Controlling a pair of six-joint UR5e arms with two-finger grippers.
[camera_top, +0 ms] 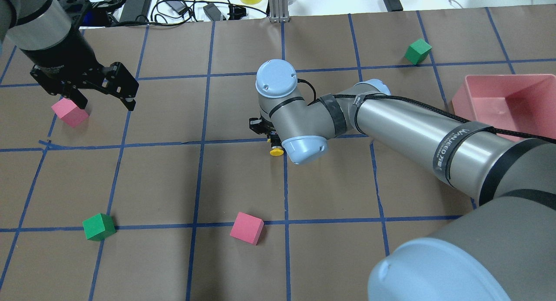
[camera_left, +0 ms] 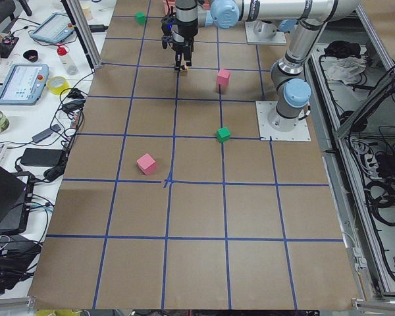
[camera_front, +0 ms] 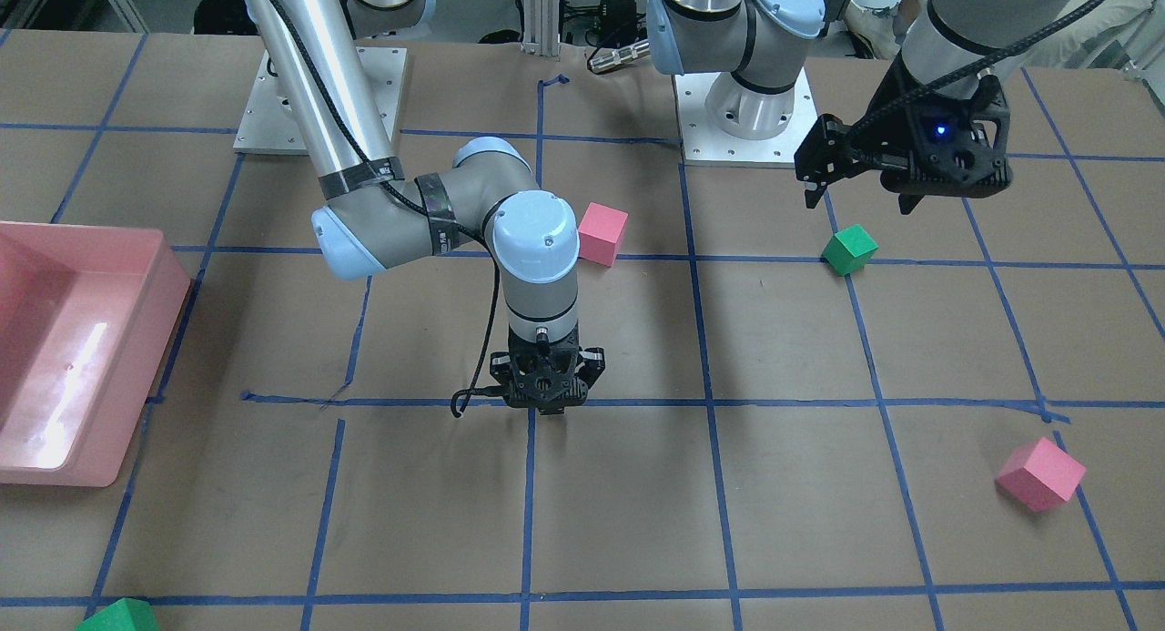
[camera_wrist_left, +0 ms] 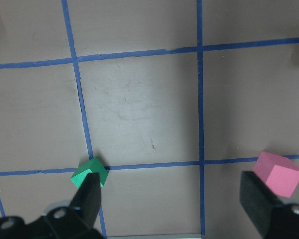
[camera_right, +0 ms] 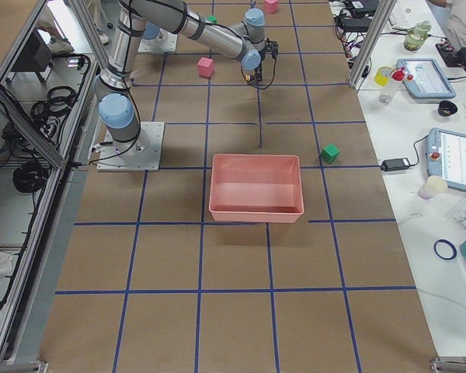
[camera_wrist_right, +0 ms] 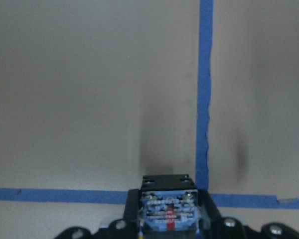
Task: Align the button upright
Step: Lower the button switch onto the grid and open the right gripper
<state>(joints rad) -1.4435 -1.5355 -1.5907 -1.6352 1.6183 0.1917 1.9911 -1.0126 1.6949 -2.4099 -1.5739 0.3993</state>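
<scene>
Near the middle of the table, where two blue tape lines cross, the right gripper points straight down and is clamped on the button. Going by the overhead view, the job looks unfinished. The yellow cap juts out from under the wrist toward the robot's near side, so the button seems laid over rather than standing on its base. It has yet to be let go. Whether it touches the paper I cannot tell. Only the overhead view shows the cap; the front-facing view hides it behind the gripper body. The right wrist view gives the other end, the blue-and-white contact block held between the jaws just beside the tape crossing. Well off to the left, the left gripper hangs high; its wrist view shows the fingers spread wide with only bare paper between them.
</scene>
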